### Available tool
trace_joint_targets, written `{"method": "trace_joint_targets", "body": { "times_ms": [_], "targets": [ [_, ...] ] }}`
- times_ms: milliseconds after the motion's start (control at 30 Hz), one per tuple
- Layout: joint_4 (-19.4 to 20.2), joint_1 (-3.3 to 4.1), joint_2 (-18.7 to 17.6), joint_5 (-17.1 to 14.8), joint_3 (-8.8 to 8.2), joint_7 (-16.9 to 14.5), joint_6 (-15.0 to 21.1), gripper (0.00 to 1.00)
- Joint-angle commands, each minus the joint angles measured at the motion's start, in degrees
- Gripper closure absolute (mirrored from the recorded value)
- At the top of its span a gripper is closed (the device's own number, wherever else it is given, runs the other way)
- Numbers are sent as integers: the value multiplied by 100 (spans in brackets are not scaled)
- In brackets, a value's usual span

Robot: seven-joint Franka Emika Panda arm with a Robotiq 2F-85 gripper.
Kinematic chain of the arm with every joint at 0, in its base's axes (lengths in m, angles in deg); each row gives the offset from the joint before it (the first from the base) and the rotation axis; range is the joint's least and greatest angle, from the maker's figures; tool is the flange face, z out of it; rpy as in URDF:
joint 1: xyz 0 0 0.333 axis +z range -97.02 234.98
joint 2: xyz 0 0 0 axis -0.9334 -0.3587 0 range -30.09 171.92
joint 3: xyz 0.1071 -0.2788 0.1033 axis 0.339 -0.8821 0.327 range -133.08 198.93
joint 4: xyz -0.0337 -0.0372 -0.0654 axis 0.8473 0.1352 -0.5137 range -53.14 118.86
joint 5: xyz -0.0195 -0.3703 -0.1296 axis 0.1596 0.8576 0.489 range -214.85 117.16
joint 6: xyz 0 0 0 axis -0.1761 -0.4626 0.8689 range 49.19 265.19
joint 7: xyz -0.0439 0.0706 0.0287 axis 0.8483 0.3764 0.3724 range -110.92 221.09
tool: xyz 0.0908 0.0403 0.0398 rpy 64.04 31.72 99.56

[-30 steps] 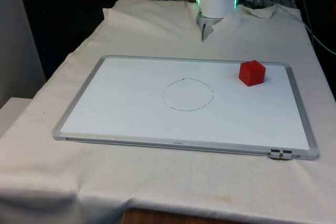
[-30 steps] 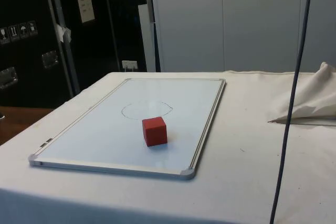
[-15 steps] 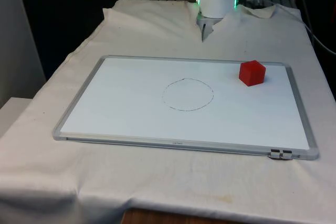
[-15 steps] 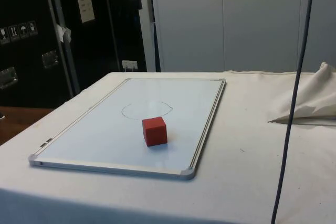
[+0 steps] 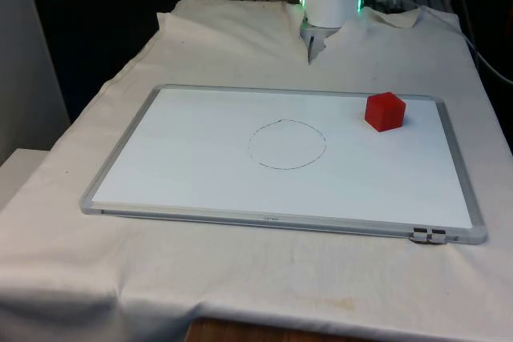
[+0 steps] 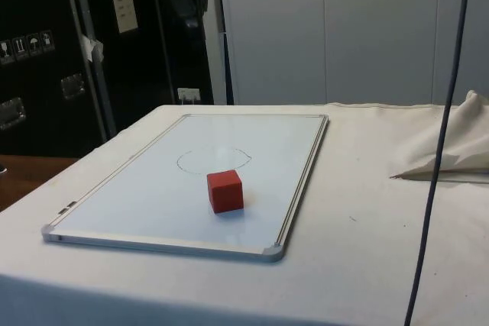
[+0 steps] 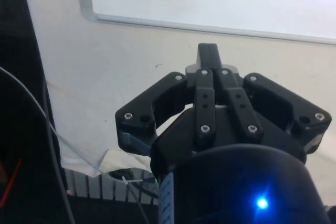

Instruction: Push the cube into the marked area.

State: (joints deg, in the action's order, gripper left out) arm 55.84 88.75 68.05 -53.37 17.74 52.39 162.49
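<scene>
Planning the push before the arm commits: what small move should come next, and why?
Probably bring the gripper down behind the red cube, on its side away from the drawn circle. The cube sits outside the circle near the whiteboard's corner, untouched, and the gripper hangs over the cloth off the board.

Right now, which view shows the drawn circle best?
The front view: the drawn circle shows whole on the whiteboard, with the red cube apart from it, toward the front view's right. The side view shows it flattened, just beyond the cube.

Hand (image 7: 208,51) aloft — fingers together
</scene>
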Motion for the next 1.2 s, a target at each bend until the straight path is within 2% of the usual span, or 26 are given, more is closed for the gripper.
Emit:
{"method": "trace_joint_targets", "body": {
  "times_ms": [0, 133, 167, 200, 433, 467, 500, 567, 667, 700, 733, 900, 933, 967, 1167],
  "targets": [
    [109, 29, 46, 6, 46, 52, 143, 100],
    [292, 34, 57, 40, 206, 132, 298, 100],
    [218, 0, 11, 0, 201, 63, 201, 100],
    [327, 40, 52, 40, 246, 149, 338, 100],
    [544, 34, -6, 92, 544, 378, 602, 100],
    [521, 6, -6, 40, 550, 309, 527, 100],
    [579, 34, -23, 97, 613, 435, 653, 100],
    [607, 34, -29, 103, 653, 470, 693, 100],
    [739, 40, -46, 103, 808, 579, 859, 100],
    [665, 6, -46, 57, 779, 493, 722, 100],
    [779, 40, -52, 97, 848, 602, 905, 100],
    [1077, 34, -80, 80, 1077, 739, 1295, 100],
    [1031, 6, -69, 57, 1060, 670, 1186, 100],
    [1169, 40, -97, 74, 1157, 785, 1427, 100],
    [1415, 40, -178, 74, 1387, 934, 1805, 100]
  ]
}}
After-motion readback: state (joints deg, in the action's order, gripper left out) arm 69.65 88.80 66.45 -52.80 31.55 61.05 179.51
